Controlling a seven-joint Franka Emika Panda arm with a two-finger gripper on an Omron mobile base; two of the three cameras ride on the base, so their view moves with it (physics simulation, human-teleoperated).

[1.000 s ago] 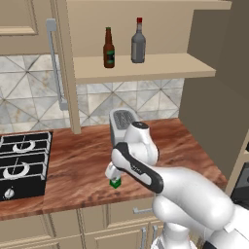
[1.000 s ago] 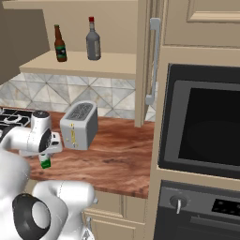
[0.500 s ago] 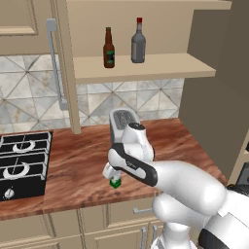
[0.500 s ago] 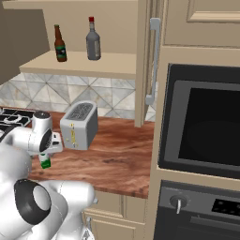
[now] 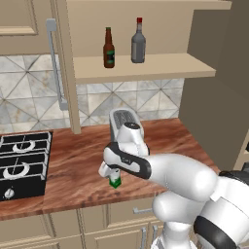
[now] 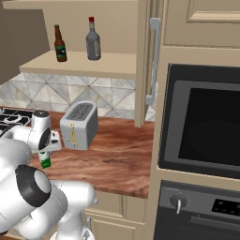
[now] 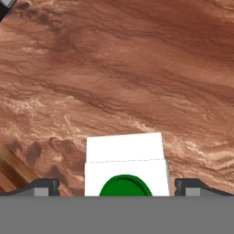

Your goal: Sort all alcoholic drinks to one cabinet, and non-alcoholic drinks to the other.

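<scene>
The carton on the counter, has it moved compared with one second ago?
No. The carton stands at the same spot in front of the toaster, as before.

No lettering could be read anywhere — the beer bottle (image 5: pixel 109 47) wore a green label too small to make out, and the carton (image 7: pixel 125 171) showed a plain green disc on white — no words or numbers.

Even soft rendered light, slight pixel blur
</scene>
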